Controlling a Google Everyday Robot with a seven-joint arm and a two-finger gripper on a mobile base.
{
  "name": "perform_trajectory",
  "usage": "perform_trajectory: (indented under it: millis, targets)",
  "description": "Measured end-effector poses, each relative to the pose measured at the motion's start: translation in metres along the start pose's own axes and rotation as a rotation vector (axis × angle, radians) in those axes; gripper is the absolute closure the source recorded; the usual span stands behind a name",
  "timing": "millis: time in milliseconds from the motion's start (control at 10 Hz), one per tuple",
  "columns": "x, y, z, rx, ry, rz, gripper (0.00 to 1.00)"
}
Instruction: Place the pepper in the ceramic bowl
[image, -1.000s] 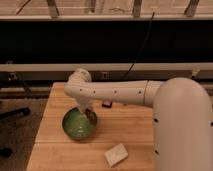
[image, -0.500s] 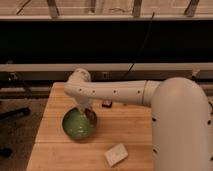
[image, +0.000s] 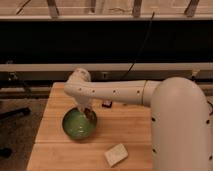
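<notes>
Over the ceramic bowl (image: 77, 125) rim | pincer (image: 88, 113) | pepper not discernible | grip state: cannot tell

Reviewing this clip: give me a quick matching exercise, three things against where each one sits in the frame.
Things:
1. ceramic bowl
2. gripper
3. pale flat block

Places:
A. over the bowl's right rim
B. near the table's front edge
C. left part of the wooden table

Pairs: 1-C, 2-A, 3-B
</notes>
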Motion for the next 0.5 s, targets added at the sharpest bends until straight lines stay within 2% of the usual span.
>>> perform_trajectory:
  millis: [500]
  targets:
    - [0.0023, -0.0006, 0.0010, 0.003, 0.002, -0.005, 0.80]
